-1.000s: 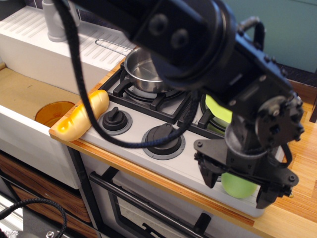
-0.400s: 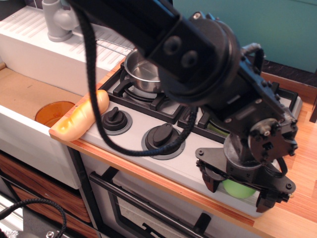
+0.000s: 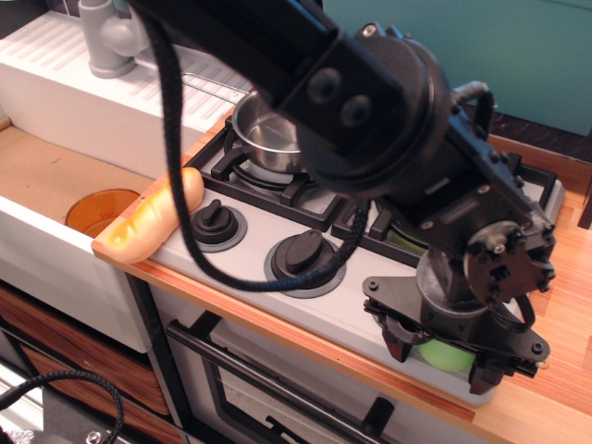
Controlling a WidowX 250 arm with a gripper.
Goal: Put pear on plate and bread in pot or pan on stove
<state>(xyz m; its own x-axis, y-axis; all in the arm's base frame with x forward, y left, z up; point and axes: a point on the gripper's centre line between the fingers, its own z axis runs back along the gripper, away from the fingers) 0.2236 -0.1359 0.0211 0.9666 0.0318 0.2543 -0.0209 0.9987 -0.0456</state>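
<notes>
The light-green pear [image 3: 446,355] rests on the front right corner of the grey stove [image 3: 248,270]. My gripper [image 3: 444,356] is down around it, one black finger to each side, not yet shut on the pear. The bread [image 3: 153,222] lies at the counter's left edge, beside the left knob. The steel pan [image 3: 268,141] stands on the back left burner, its wire handle pointing left. Only a sliver of the lime-green plate [image 3: 400,238] shows on the right burner; the arm hides the rest.
An orange round dish [image 3: 100,211] sits in the sink basin on the left. A grey faucet [image 3: 111,37] stands on the white drainboard behind. Two black knobs [image 3: 303,255] protrude from the stove front. The arm's black cable loops over the knobs.
The gripper has come down over the pear and its fingers have drawn in around it. Bread, pan and dish have not moved.
</notes>
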